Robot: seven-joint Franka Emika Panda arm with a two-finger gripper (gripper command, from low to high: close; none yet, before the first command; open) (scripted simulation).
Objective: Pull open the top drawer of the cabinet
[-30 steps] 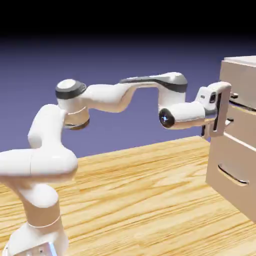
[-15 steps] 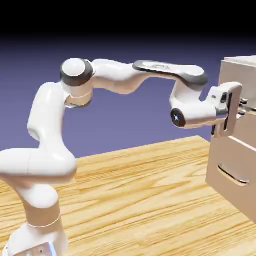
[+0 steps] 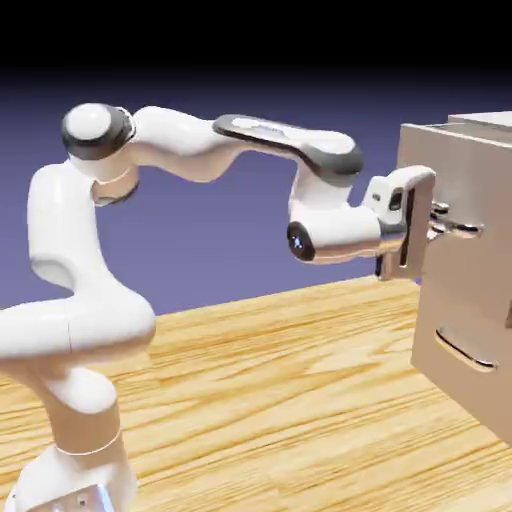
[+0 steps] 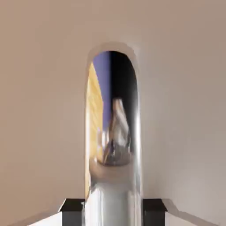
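The gripper point(image 3: 436, 222) is clamped shut on the silver handle point(image 3: 455, 228) of the top drawer point(image 3: 445, 180); in the hand view the two grey fingertips point(image 4: 72, 206) sit hard against either side of the mirror-bright bar point(image 4: 115, 194), no gap showing. A second ago the jaws stood open at the drawer front; half a second ago they had closed on the handle with the drawer flush. Now the drawer's front projects well out from the cabinet point(image 3: 470, 330), toward the arm, while the lower drawer point(image 3: 465, 352) remains shut. The pull is under way and the grip looks sound. In my judgement the drawer is partly open; further travel may remain.
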